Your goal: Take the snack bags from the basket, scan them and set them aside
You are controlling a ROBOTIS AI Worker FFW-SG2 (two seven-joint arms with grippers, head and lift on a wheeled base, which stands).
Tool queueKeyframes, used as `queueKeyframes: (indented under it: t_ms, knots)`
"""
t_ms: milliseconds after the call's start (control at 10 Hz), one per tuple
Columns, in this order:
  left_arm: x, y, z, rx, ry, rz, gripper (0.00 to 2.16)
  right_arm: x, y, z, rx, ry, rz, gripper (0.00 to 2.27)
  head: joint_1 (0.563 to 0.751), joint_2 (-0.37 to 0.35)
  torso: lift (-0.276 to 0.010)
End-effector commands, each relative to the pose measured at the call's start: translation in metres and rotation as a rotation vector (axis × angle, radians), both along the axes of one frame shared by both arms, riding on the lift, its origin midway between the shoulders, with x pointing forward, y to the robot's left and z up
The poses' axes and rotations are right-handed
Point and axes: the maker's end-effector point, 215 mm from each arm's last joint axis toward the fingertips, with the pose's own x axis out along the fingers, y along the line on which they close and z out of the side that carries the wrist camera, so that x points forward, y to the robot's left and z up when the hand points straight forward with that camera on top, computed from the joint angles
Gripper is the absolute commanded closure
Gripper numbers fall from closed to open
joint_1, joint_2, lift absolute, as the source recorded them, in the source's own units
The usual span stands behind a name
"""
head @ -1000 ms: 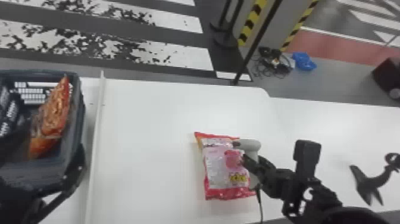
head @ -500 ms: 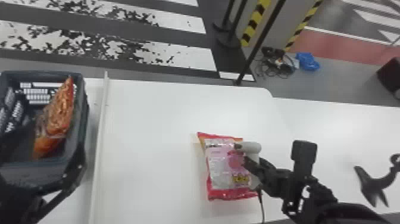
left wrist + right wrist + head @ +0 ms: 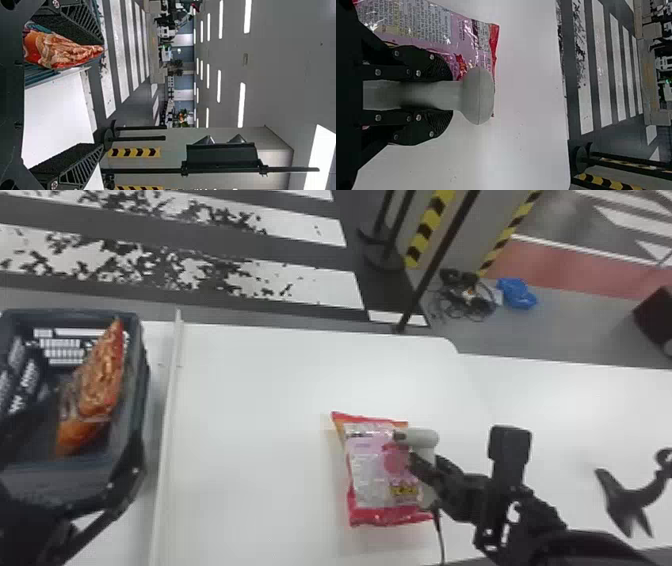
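Right gripper (image 3: 419,468): fingers closed in on the grip of the scanner (image 3: 424,438), one on each side, firm hold. Scanner head sits over the right part of the pink bag (image 3: 370,472); can't tell if they touch. Cable (image 3: 441,537) runs down from the grip toward the table's near side.

Pink bag lies flat on the table (image 3: 255,390), printed side up, slightly skewed. Broad stretch of white top between its left edge and the raised strip (image 3: 168,415); more white top between its top edge and the table's far edge. Far edge ends right of the bag in a rounded corner, with another white surface (image 3: 565,405) alongside. Black forked piece (image 3: 627,500) on that side, well apart from the bag.

Left gripper (image 3: 125,477): at the basket, near its right wall, fingers spread wide, nothing gripped. Left wrist view has the orange bag (image 3: 100,385) close by the inner face of one finger, white top showing toward the other.

Orange bag leans in the basket (image 3: 143,375), tip up by the far right corner. Narrow band of white between basket wall and strip. Pole (image 3: 435,270) stands just beyond the far edge.
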Motion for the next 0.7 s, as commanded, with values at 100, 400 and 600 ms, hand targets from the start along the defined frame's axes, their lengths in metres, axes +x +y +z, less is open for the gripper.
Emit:
queueKeyframes:
  t_ms: [100, 400, 600]
  knots:
    - [-0.0002, 0.0001, -0.0010, 0.002, 0.002, -0.001, 0.08, -0.0011, 0.0000, -0.0012, -0.003, 0.005, 0.002, 2.25, 0.695, -0.300, -0.075]
    - [-0.0012, 0.0001, -0.0011, 0.001, 0.002, -0.001, 0.08, -0.0043, 0.0001, -0.0052, -0.006, 0.018, 0.005, 2.25, 0.695, -0.302, -0.075]
    - [-0.0022, 0.0001, -0.0005, -0.002, 0.001, -0.001, 0.08, -0.0043, -0.0010, -0.0029, 0.000, 0.011, -0.001, 2.25, 0.695, -0.303, -0.075]
